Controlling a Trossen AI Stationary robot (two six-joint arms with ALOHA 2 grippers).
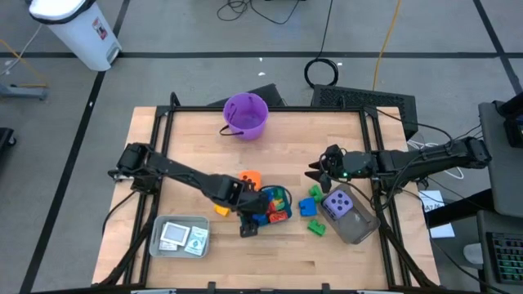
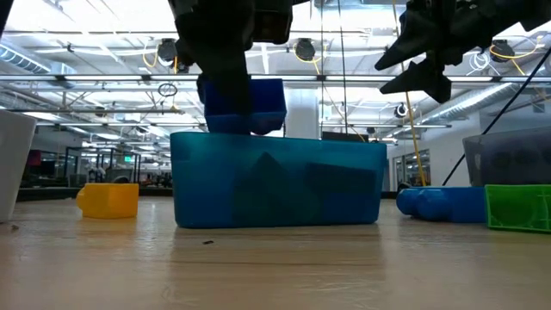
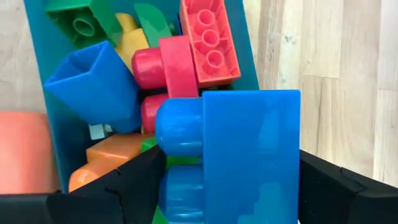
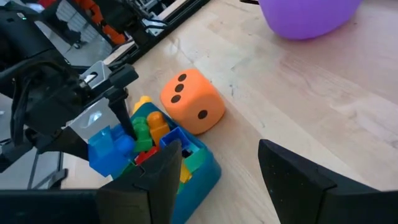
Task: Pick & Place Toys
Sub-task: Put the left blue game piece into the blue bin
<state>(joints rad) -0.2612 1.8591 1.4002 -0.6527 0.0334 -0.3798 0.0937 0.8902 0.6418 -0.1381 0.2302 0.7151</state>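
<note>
My left gripper hangs over the near end of a teal tray, shut on a blue brick. The tray is piled with red, blue, green, yellow and orange bricks. An orange die sits on the table just beyond the tray. My right gripper hovers open at the table's right, with nothing between its fingers. Below it a purple die lies in a clear tray. My left gripper pinches the blue brick between its two fingers, one on the studded side, the other on the flat opposite side. The fingers slant steeply down from above. The brick sits at the tray's rim; whether it rests on the bricks below, I cannot tell.
A purple bucket stands at the far middle. A grey tray with cards lies near left. Loose on the table are a yellow brick, a blue brick and two green bricks.
</note>
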